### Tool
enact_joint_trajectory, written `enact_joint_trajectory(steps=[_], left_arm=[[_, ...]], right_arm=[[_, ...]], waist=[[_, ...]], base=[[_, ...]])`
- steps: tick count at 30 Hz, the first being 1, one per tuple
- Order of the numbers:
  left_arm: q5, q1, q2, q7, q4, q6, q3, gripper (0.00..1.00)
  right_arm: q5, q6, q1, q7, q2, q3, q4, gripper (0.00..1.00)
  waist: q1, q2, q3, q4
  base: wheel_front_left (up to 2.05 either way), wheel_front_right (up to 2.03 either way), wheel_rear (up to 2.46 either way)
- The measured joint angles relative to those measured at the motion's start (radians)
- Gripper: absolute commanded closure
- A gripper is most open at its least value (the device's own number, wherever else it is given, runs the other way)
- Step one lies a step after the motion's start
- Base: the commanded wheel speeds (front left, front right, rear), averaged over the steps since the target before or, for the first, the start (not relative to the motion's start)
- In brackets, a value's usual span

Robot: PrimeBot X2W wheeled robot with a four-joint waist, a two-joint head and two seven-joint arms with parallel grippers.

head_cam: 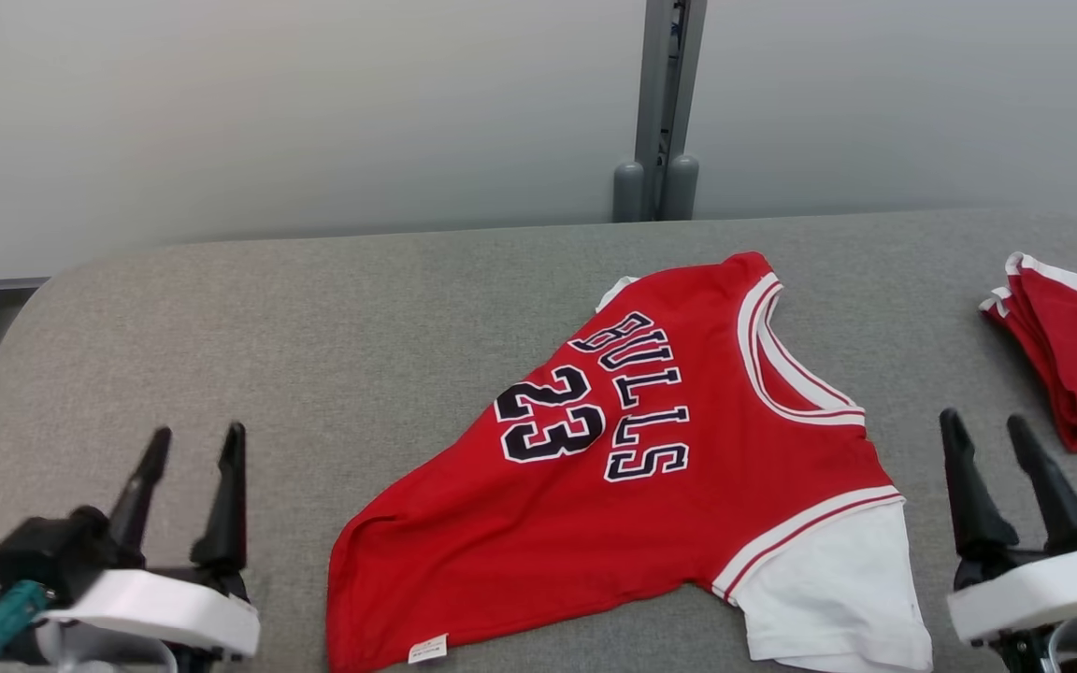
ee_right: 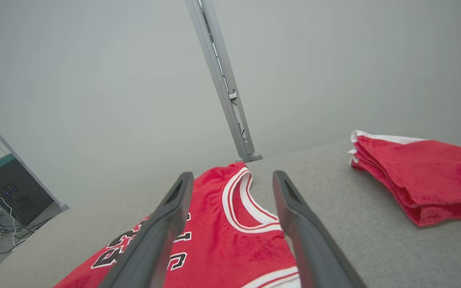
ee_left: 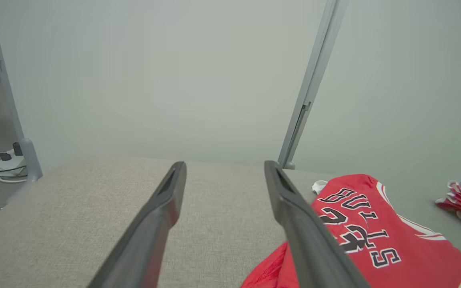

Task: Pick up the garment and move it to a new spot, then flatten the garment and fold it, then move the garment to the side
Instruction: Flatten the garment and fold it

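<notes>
Grey woven cloth covers the table [head_cam: 314, 318], which runs back to a plain pale wall [head_cam: 314, 112] with a grey metal post [head_cam: 660, 93] standing at the far edge. On the floor past the table's left end lie white cables and a power strip [ee_left: 2, 162].

At the near left the left gripper [head_cam: 200, 432] hovers over bare cloth. Its two dark fingers are spread wide and nothing is between them. It is well apart from the garment.

The garment [head_cam: 651, 467] lies in the middle of the table, a little right of centre. It is a red basketball jersey laid out in one layer and skewed: the hem points to the near left and the neckline to the far right. "BULLS" and "23" run across it in black letters edged with white. White and red bands trim the neck opening and the armhole. A white sleeve [head_cam: 828, 589] spreads from its near right corner, and a small white tag [head_cam: 426, 648] sits at the hem. The cloth ripples slightly near the hem.

Just right of the sleeve is the right gripper [head_cam: 983, 418], its fingers likewise parted and gripping nothing.

Further right, near the table's edge, rests a folded pile of red clothes [head_cam: 1076, 365] with white trim, apart from the jersey.
</notes>
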Motion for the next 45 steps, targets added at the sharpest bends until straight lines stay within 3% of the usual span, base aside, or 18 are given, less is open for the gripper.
enact_joint_trajectory(steps=[7, 14, 22, 45], left_arm=[[0.096, 0.034, -0.022, -0.002, -0.137, -0.02, 0.12, 0.0], [0.186, 0.08, -0.093, -0.004, -0.136, -0.086, 0.172, 0.0], [0.25, 0.104, -0.192, -0.004, -0.041, -0.146, 0.21, 0.0], [0.316, 0.104, -0.245, -0.004, 0.025, -0.209, 0.283, 0.0]], right_arm=[[-0.074, 0.0, -0.06, -0.252, 0.0, 0.024, 0.065, 0.0], [-0.181, 0.0, -0.078, -0.342, 0.0, 0.047, 0.151, 0.0], [-0.202, 0.0, -0.067, -0.366, 0.001, 0.062, 0.224, 0.0], [-0.218, 0.0, -0.077, -0.369, 0.001, 0.083, 0.22, 0.0]], waist=[[0.0, 0.0, -0.005, 0.018], [0.0, 0.0, -0.012, 0.022], [0.0, 0.0, -0.018, 0.02], [0.0, 0.0, -0.034, 0.021]], base=[[0.0, 0.0, 0.0], [0.0, 0.0, 0.0], [0.0, 0.0, 0.0], [0.0, 0.0, 0.0]])
